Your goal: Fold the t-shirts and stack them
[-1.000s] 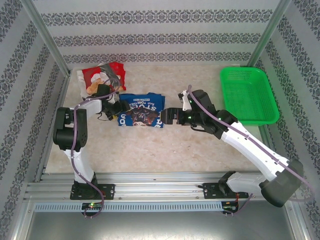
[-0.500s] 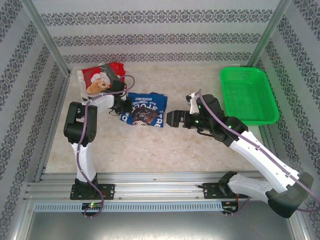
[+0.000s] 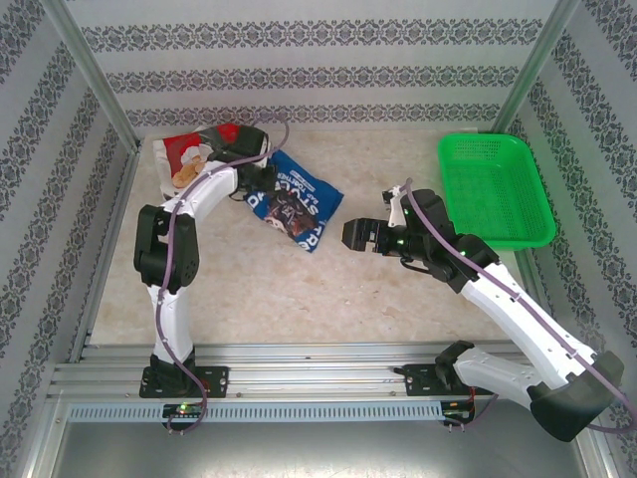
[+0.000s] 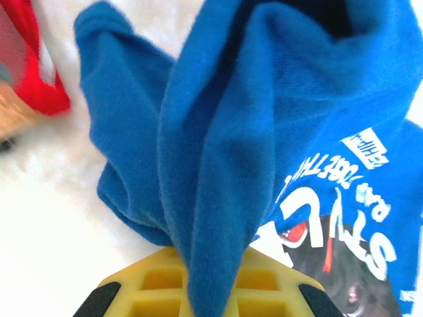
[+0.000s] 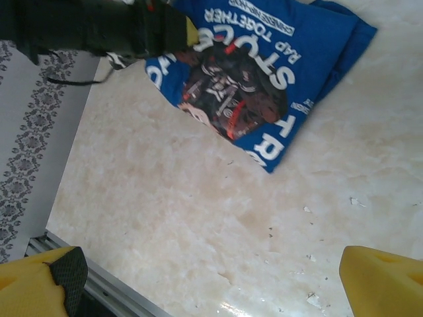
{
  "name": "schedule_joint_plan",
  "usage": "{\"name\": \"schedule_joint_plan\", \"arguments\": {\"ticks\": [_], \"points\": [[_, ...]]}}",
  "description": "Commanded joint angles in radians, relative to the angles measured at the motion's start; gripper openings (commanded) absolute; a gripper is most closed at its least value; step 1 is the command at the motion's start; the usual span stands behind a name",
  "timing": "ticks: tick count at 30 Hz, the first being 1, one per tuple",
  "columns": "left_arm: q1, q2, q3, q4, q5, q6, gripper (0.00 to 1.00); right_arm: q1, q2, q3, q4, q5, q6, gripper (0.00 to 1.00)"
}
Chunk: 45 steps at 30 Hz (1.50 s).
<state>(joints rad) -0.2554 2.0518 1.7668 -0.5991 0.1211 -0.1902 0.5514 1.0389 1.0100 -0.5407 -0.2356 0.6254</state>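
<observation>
Step in hand, as I judge it, is stacking. Folded blue t-shirt [image 3: 296, 204] lies upper-centre of the top view, near the red t-shirt [image 3: 194, 157] in the upper left but not on it. Left gripper [image 3: 255, 185] is clamped on the blue shirt's left edge; the wrist view shows cloth pinched btw its yellow fingers. Right gripper [image 3: 360, 236] hangs centre-right with fingers spread wide, holding nothing, apart from the shirt. To do it well: carry low so the fold does not open, bring it fully over the red one with edges approx. aligned, and let go only when the cloth rests flat.
</observation>
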Motion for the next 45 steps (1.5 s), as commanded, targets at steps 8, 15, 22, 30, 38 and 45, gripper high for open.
{"name": "schedule_joint_plan", "arguments": {"ticks": [8, 15, 22, 30, 38, 45], "points": [[0.036, 0.191, 0.503, -0.236, -0.124, 0.167, 0.0, -0.008, -0.019, -0.055, 0.042, -0.002, 0.042, 0.98], [0.162, 0.266, 0.67, -0.265, -0.114, 0.197, 0.0, -0.008, -0.036, -0.074, 0.041, 0.012, 0.063, 0.98], [0.331, 0.258, 0.688, -0.23, -0.013, 0.2, 0.0, -0.006, 0.016, -0.075, 0.077, -0.012, 0.089, 0.98], [0.509, 0.309, 0.691, -0.169, 0.115, 0.089, 0.0, 0.035, 0.129, 0.017, 0.059, -0.013, 0.073, 0.98], [0.586, 0.396, 0.68, -0.116, 0.193, -0.011, 0.0, 0.076, 0.198, 0.077, 0.041, 0.011, 0.069, 0.98], [0.607, 0.463, 0.636, -0.068, 0.231, -0.106, 0.0, 0.108, 0.242, 0.105, 0.044, 0.029, 0.074, 0.98]]}}
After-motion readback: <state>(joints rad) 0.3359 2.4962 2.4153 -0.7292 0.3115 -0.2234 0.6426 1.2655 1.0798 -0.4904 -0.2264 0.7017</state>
